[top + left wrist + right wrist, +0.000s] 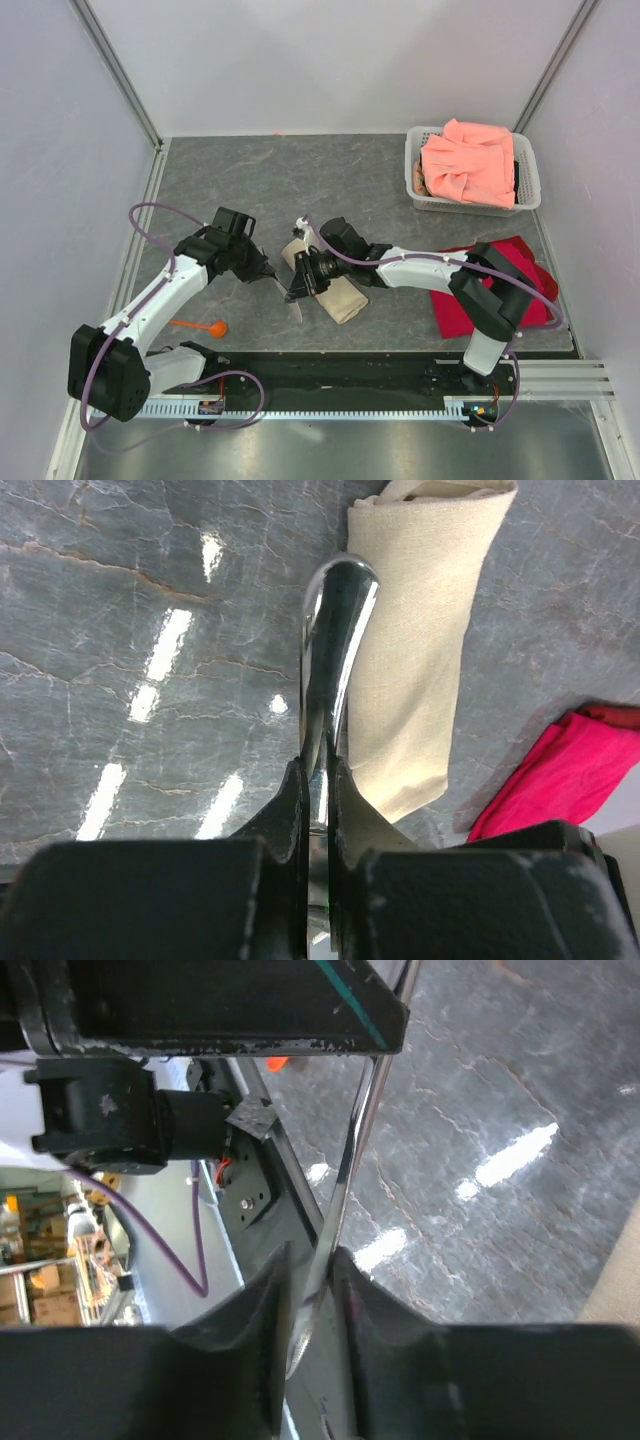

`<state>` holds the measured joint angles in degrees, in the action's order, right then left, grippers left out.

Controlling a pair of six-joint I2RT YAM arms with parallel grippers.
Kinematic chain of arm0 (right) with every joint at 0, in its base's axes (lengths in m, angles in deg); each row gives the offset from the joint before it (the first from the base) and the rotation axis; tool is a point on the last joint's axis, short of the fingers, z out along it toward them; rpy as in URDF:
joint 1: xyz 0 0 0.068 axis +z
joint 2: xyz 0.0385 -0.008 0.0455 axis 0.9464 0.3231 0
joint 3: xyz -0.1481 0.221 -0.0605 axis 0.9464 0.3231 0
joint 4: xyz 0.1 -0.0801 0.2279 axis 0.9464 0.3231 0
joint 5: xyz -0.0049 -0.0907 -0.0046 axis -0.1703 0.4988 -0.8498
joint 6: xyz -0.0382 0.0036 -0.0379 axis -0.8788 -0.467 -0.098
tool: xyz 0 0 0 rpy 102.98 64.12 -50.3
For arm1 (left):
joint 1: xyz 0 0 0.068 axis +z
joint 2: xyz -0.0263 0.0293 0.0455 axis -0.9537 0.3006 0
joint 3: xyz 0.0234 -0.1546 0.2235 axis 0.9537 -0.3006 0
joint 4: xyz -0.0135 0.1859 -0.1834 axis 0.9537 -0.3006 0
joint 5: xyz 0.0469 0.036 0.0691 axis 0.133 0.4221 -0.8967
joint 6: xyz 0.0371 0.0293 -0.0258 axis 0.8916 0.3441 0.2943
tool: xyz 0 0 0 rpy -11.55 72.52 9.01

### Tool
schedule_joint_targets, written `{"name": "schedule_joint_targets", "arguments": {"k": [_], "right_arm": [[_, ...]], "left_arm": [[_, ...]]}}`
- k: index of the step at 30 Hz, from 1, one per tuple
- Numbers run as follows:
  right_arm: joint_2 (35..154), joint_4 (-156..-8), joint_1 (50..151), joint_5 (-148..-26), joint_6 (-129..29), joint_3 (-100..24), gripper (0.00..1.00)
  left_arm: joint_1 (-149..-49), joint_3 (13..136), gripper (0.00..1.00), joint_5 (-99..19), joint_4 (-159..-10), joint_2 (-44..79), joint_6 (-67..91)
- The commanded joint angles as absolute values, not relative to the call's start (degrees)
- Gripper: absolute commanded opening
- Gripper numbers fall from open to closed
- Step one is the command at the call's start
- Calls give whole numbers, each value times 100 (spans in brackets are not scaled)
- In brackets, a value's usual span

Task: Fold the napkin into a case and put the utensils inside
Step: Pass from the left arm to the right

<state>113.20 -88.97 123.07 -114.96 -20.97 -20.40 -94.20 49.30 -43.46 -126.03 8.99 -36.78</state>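
clamping a shiny utensil (335,630) in left gripper (318,780), lengthwise alongside the case (420,630); pinching thin metal utensil (355,1150) in right gripper (312,1260).

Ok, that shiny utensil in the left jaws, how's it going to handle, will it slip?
The utensil looks like polished metal, so it is probably stiff and fairly heavy for its width. Its mirror-smooth finish suggests it is slippery. The left jaws pinch only a thin section, so it may pivot or slide if its tip catches the napkin.
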Motion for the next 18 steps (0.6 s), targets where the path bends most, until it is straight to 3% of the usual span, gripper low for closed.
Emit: {"name": "schedule_joint_targets", "arguments": {"k": [1,2,3,5,6,9,18], "right_arm": [[11424,-10023,12318,-12015,-1473,-1874,9],[11407,-9998,12318,-12015,-1490,-1874,0],[11363,-9954,12310,-12006,-1525,-1874,0],[11293,-9735,12257,-12050,-1752,-1865,0],[11188,-9638,12178,-12068,-1841,-1830,0],[10968,-9418,11933,-12375,-2053,-1646,0],[10686,-8864,11642,-13193,-2659,-1584,0]], "left_arm": [[-9439,5342,2,-4130,-12516,718,-3979],[-9430,5421,2,-4069,-12507,736,-3909],[-9369,5465,9,-3964,-12481,745,-3778],[-9290,5527,31,-3446,-12139,632,-3190],[-9185,5492,47,-3340,-12024,517,-3049],[-8772,5430,70,-2638,-11698,156,-2478],[-8340,5632,83,-1301,-11680,769,-1475]]}}
